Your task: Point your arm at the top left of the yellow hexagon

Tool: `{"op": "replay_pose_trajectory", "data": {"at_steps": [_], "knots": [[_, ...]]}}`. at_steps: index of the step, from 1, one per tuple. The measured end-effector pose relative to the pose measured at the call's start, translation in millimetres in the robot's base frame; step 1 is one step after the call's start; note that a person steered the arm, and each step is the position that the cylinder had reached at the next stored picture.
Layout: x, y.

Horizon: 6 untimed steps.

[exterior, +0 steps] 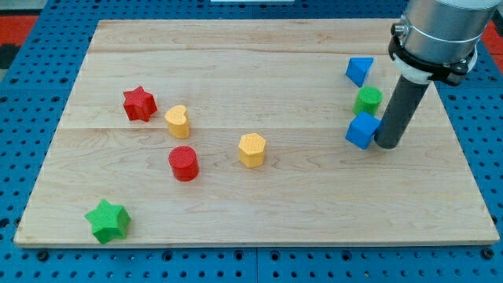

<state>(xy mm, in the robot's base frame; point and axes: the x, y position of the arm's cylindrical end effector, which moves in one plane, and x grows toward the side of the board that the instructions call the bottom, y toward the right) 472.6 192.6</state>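
Bright, even light, sharp focus, with soft short shadows beneath the blocks.

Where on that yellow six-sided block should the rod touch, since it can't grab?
No gripping here, only contact. Aim at the yellow hexagon's upper-left face, coming from the view's top left. My tip now sits far right, beside the blue cube, so it must cross the board first.

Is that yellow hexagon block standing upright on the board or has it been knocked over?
Upright: the yellow hexagon shows its flat six-sided top face upward, alone mid-board. My tip is far off, beside the blue cube.
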Motion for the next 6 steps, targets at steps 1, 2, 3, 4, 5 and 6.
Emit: {"op": "replay_pose_trajectory", "data": {"at_steps": [1,2,3,4,5,6], "knots": [[53,2],[60,-91],[66,-211],[27,-248],[-6,-234],[-5,-227]]}}
